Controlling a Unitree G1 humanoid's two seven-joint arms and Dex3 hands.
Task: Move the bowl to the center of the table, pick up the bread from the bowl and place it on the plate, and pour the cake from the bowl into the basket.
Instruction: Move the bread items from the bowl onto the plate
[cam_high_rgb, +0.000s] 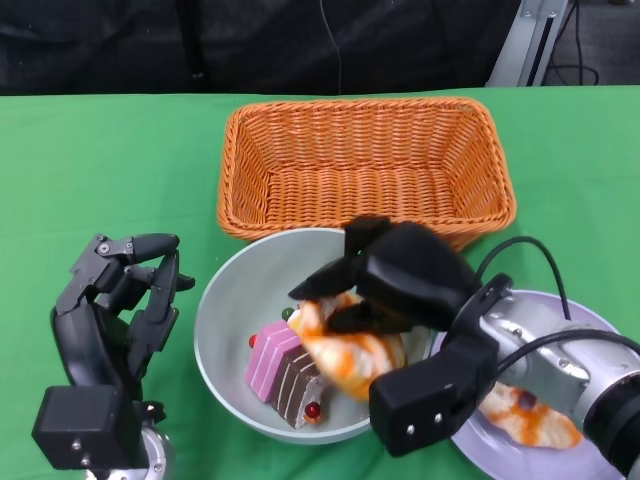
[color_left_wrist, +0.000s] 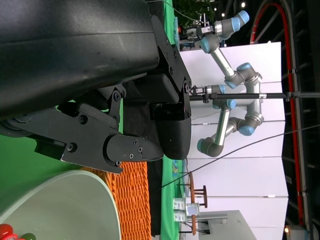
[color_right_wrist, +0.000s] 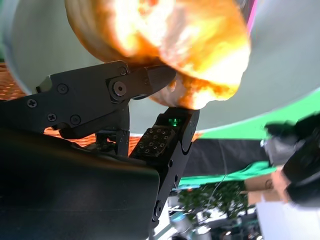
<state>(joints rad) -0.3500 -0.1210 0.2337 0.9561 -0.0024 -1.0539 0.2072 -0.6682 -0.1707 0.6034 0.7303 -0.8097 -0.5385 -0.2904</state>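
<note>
Below, in the head view, the right hand (cam_high_rgb: 385, 285) reaches over the bowl (cam_high_rgb: 225, 310) and its fingers close on the bread (cam_high_rgb: 355, 355), an orange-glazed piece held just under the palm, inside the bowl's rim. The cake (cam_high_rgb: 285, 370), a pink and brown striped slice with a red berry, lies in the bowl just beside the bread, on the side toward the left hand (cam_high_rgb: 120, 300). That left hand stands beside the bowl, apart from it, fingers closed and holding nothing. The basket (cam_high_rgb: 365, 165) sits beyond the right hand, its near wall touching or almost touching the bowl's far rim. The plate (cam_high_rgb: 590, 330) lies under the right forearm, on the side away from the left hand, with an orange-and-white piece (cam_high_rgb: 525, 415) on it. All rest on a green table (cam_high_rgb: 100, 170).

From the right wrist, the bread (color_right_wrist: 165, 45) fills the space ahead of the fingers (color_right_wrist: 145, 82), which press on it from two sides; the pale bowl (color_right_wrist: 285, 65) curves behind it.

From the left wrist, the fingers (color_left_wrist: 130, 147) are closed with nothing between them; the bowl's rim (color_left_wrist: 107, 195) is near the fingertips, not touching, and the basket (color_left_wrist: 132, 195) shows past it.
</note>
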